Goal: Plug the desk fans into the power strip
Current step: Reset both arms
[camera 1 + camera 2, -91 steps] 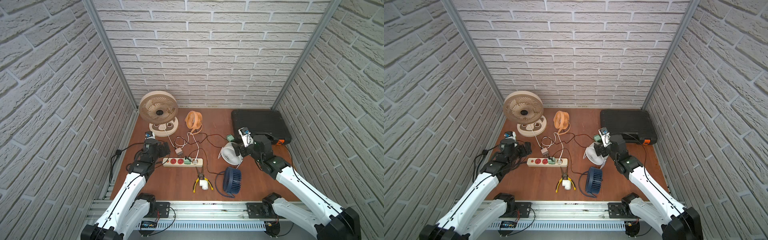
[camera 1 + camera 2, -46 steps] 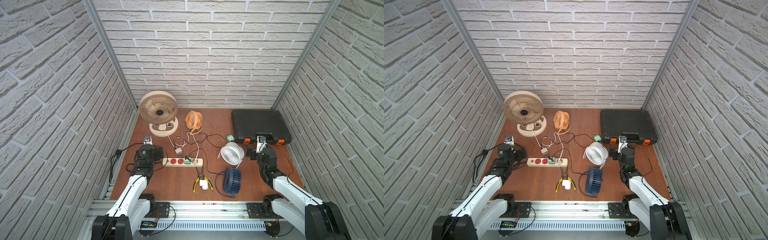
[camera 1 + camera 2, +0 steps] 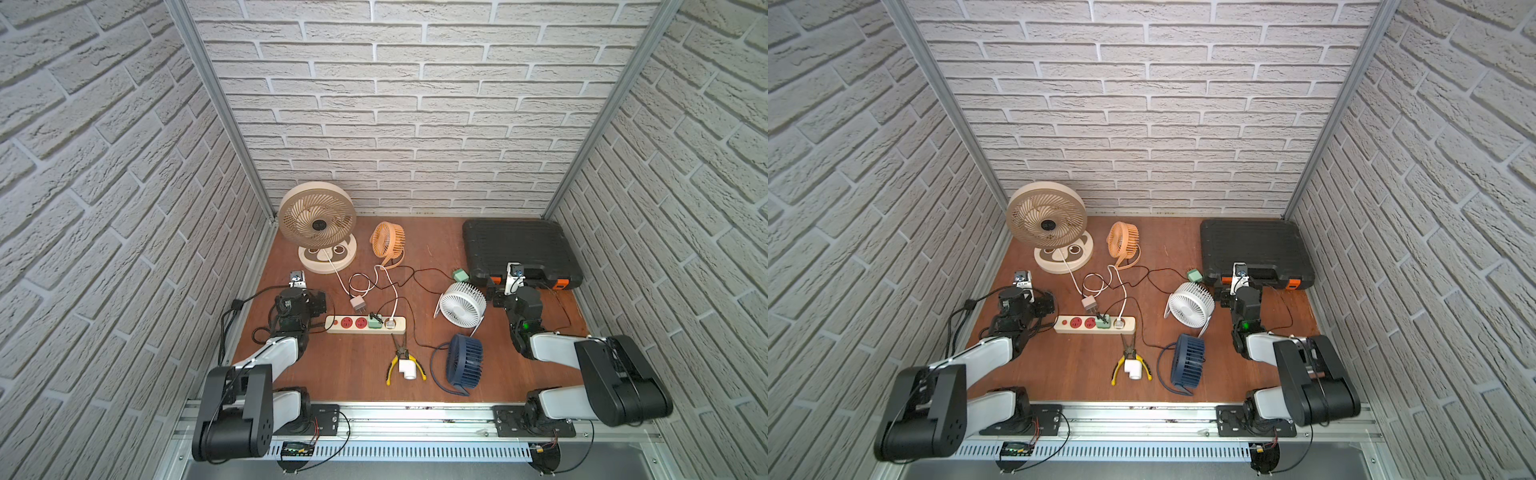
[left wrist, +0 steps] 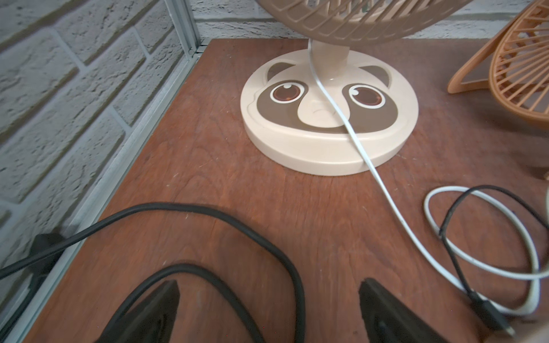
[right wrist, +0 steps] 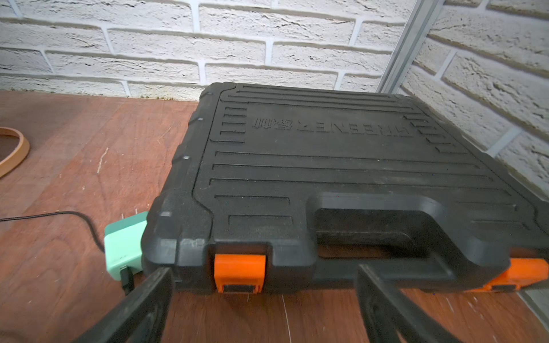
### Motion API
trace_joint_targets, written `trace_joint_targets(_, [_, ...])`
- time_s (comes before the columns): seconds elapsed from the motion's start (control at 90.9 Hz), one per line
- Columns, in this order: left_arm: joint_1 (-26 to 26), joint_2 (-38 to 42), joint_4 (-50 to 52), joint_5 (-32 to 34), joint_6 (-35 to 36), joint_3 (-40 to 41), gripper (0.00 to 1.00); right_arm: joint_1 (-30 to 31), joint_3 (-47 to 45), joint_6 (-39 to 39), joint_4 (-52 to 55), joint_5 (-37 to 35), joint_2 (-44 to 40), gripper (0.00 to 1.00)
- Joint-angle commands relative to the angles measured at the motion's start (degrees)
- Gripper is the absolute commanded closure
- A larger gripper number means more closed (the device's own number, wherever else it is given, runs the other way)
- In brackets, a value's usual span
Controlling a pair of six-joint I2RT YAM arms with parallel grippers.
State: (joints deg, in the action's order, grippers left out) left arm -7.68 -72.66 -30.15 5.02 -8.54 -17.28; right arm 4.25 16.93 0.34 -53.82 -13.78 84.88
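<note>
Holding the left tool (image 4: pixel 269 285) released, jaws spread wide and gripping nothing, low over the counter (image 4: pixel 297 208) near its nine o'clock edge, with a black cord (image 4: pixel 178 207) looping across the wood between the fingertips (image 4: pixel 160 303). Pointing it toward twelve o'clock at the beige fan (image 4: pixel 326 118) on its panda-face base. Leaving the power strip (image 3: pixel 365 324) (image 3: pixel 1095 324) flat just at three o'clock of that tool in both top views, carrying a green plug (image 3: pixel 375 322) and a white plug (image 3: pixel 390 324) in the two sockets farthest from its switch. Holding the right tool (image 5: pixel 264 271) equally released and empty at the counter's three o'clock side, facing the black case (image 5: pixel 326 163), a green adapter (image 5: pixel 124 246) sitting just beside the case's corner.
</note>
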Motion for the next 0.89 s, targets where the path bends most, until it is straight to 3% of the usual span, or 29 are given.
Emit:
trace_joint_targets(0.0, [0.09,-4.47,-8.58,-6.14,2.31,-4.65,0.02,-0.26,0.8,-1.58,-8.76,-0.79,5.47,0.01])
trace_joint_targets(0.077, [0.93,-6.6,-6.24,-8.47,4.67,-7.2,0.02,-0.3,4.07,-1.35,1.89,-0.19,2.72,0.01])
trace_joint_targets(0.22, [3.12,-7.4,-7.97,-7.57,8.34,-7.0,0.02,-0.49,4.49,-1.65,0.31,0.69,4.1,0.01])
trace_joint_targets(0.319, [3.99,-9.9,-18.79,-2.9,8.5,-2.7,0.02,-0.47,4.58,-1.59,0.55,0.77,3.99,0.01])
trace_joint_targets(0.451, [3.99,-16.13,-25.58,-7.5,10.31,-2.32,0.02,-0.47,4.43,-1.64,0.04,0.83,4.11,0.01])
trace_joint_targets(0.88, [3.05,-16.07,-20.17,-8.1,9.43,-4.89,0.02,-0.64,4.78,-1.57,0.6,1.21,4.24,0.01])
